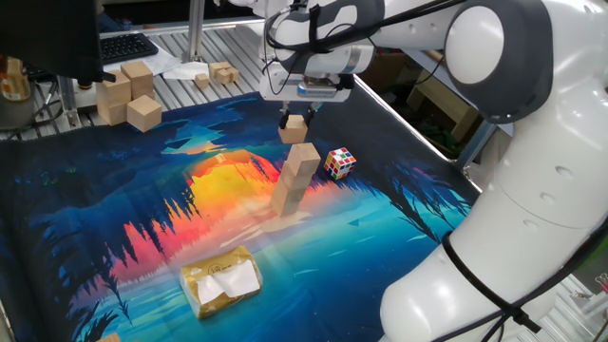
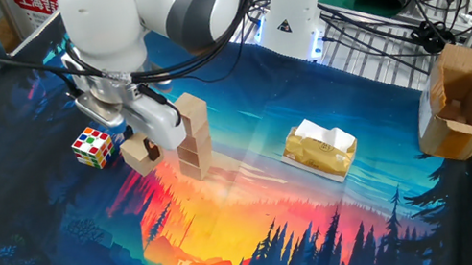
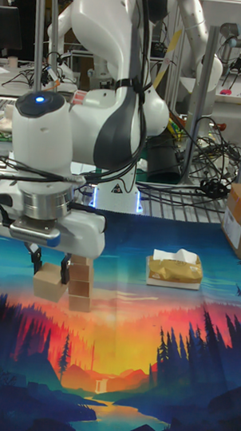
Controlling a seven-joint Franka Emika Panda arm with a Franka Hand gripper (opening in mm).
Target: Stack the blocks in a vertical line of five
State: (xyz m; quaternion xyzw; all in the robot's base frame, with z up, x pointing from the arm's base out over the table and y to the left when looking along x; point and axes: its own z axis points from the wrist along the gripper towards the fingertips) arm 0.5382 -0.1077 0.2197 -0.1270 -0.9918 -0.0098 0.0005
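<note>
A stack of three light-tan blocks stands upright on the sunset mat, also seen as the stack and the stack. My gripper is shut on another block, held well off the mat beside the stack and about level with its top. In the other fixed view the gripper holds this block to the stack's left. The tall view shows the gripper and the held block in the same relation.
A multicoloured puzzle cube lies close to the stack. A yellow tissue packet sits on the mat. Larger pale wooden blocks stand at the back left. A cardboard box stands off the mat.
</note>
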